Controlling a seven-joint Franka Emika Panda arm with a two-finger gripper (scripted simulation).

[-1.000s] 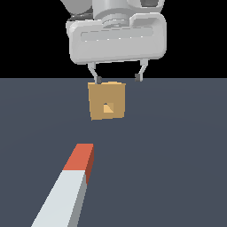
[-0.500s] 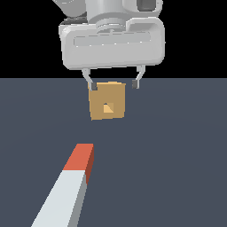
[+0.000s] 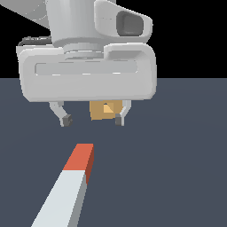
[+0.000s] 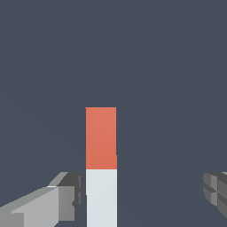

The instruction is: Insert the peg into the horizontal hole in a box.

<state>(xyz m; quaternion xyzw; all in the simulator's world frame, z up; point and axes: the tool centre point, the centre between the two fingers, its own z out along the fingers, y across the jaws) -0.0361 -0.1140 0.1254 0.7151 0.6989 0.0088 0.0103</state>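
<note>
Peg: one long square bar (image 3: 73, 186), smooth, pale grey-white with a short orange-red end, lying flat on the desk (image 3: 186, 146), its red end pointing toward the box.
Box: one small tan cube (image 3: 99, 111), mostly hidden behind the tool.
Hole: one small opening (image 3: 107, 107) in the box face, nothing inside.
Tool: glossy white body, two dark-tipped fingers spread wide (image 3: 92, 120), holding nothing, above the desk between peg and box.
Desk: flat, matte dark blue-grey.
</note>
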